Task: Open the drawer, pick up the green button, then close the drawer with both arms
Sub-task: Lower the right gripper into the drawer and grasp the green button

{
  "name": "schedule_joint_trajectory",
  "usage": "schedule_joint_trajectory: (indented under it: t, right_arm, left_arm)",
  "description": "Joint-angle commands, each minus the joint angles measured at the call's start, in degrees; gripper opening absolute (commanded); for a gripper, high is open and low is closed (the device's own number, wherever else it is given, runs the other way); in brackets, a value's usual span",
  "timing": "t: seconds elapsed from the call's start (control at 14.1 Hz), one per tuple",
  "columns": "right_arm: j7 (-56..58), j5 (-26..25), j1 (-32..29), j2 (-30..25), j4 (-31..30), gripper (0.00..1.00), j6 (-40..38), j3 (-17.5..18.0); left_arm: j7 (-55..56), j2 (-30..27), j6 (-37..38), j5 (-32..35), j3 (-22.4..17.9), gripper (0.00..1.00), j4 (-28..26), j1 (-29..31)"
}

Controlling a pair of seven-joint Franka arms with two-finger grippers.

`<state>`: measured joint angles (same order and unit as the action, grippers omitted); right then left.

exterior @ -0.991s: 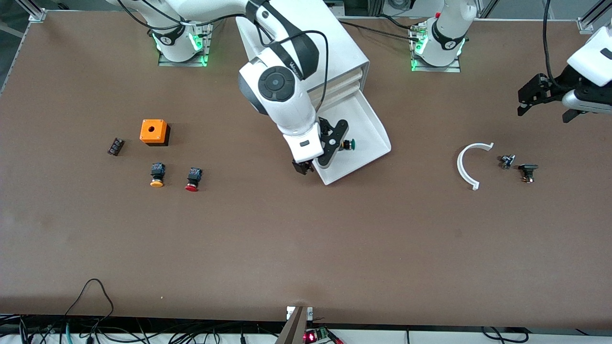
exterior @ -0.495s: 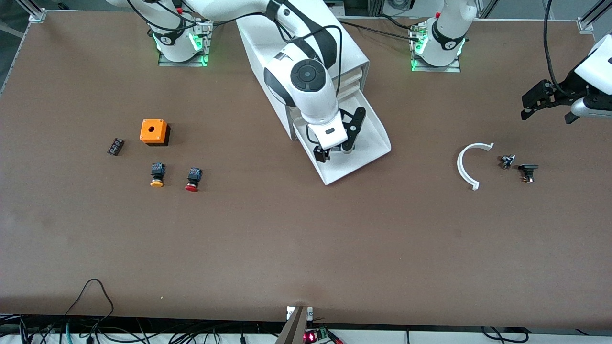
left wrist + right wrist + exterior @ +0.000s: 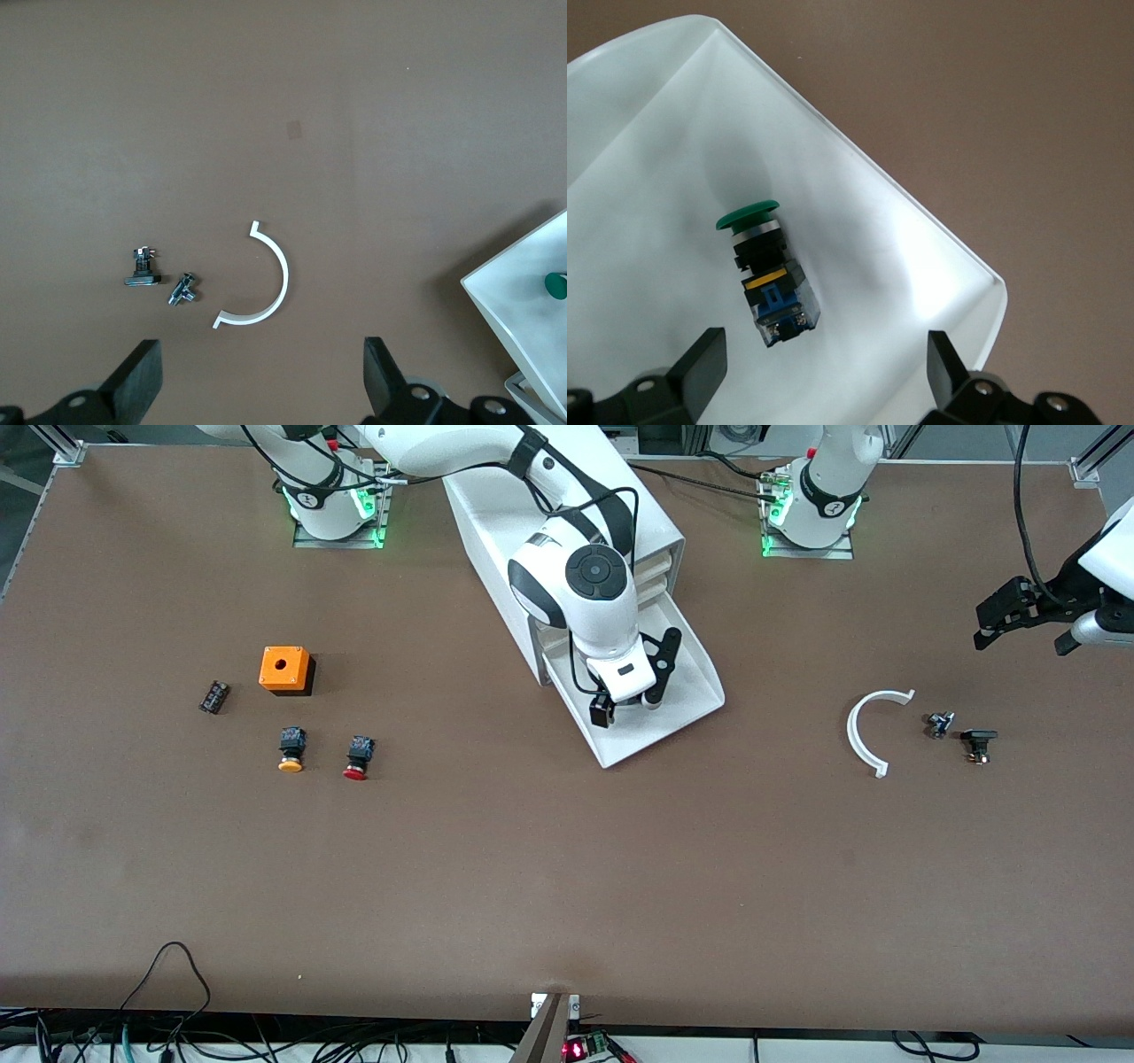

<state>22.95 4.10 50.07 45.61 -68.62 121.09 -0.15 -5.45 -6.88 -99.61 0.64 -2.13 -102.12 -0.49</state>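
My right hand [image 3: 631, 693] hung over the pulled-out drawer [image 3: 700, 657], the lowest tray of the white cabinet [image 3: 620, 496], with its fingers [image 3: 700, 363] spread wide and nothing between them. The button [image 3: 766, 270] lay on its side on the drawer floor just below that hand, green cap pointing toward twelve o'clock in my right wrist view, its black body trailing toward five. My left hand [image 3: 1028, 613] waited, also wide and empty, above the left arm's end of the surface, over bare surface near the white curved piece [image 3: 866, 731] and two small dark parts [image 3: 961, 731]. The risk I judged: the button was tipped and round-capped, so a slightly off-centre closing could roll it toward the drawer wall. A low descent could also jam a fingertip into the tray floor or nudge the drawer, which would spoil the closing afterwards.
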Motion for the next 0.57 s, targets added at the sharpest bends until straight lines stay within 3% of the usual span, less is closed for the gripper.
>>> schedule_joint_trajectory:
  t: [0.0,0.5]
  right_arm:
    - [0.78,-0.24,0.38,1.14,2.0,1.0,-0.33,-0.11]
    - [0.78,-0.32,1.26,3.52,2.09,1.0,0.19,-0.02]
  left_arm:
    - [0.35,0.9,1.52,0.77,-0.59,1.0,1.92,-0.91]
    - [0.35,0.99,2.23,0.68,-0.77,1.0,1.92,-0.83]
